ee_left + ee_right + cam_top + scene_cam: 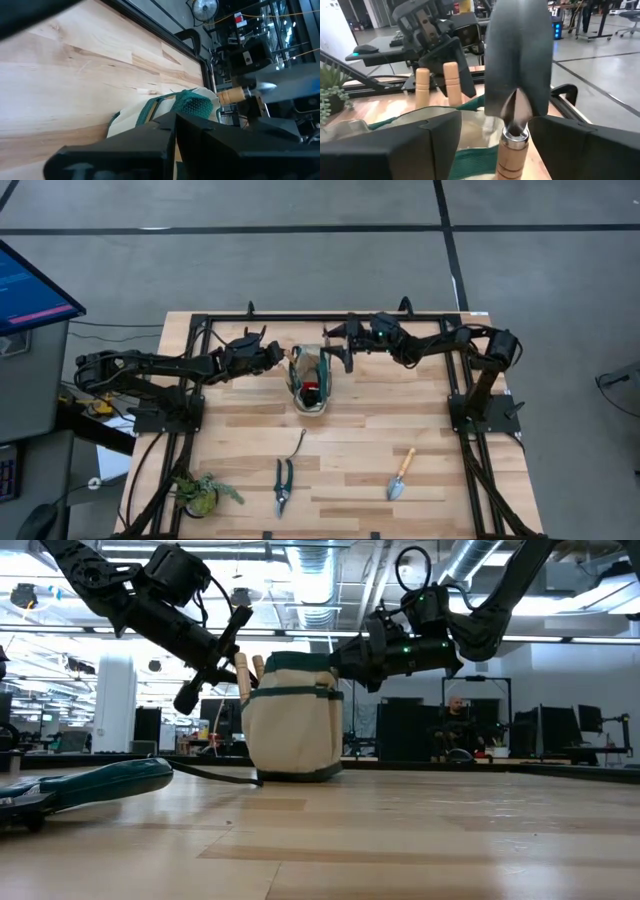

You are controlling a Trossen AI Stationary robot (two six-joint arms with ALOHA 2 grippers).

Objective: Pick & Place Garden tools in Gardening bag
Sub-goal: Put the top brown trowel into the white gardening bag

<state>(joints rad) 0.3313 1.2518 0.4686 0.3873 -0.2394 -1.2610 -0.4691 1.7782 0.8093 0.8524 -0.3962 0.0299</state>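
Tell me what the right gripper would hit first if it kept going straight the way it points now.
Probably the bag: the right gripper, shut on a trowel, points toward its rim. In the right wrist view the left gripper lies just beyond, but depth is unclear.

Two arms, matte black throughout, built of jointed tubular segments on black bases. Left arm (150, 365) at 9 o'clock, right arm (470, 345) at 3 o'clock. Black cables loop along both. Small green lights glow on the right arm's wrist (405, 643). Right gripper (515, 142): broad, flat, angular black fingers (427, 145).
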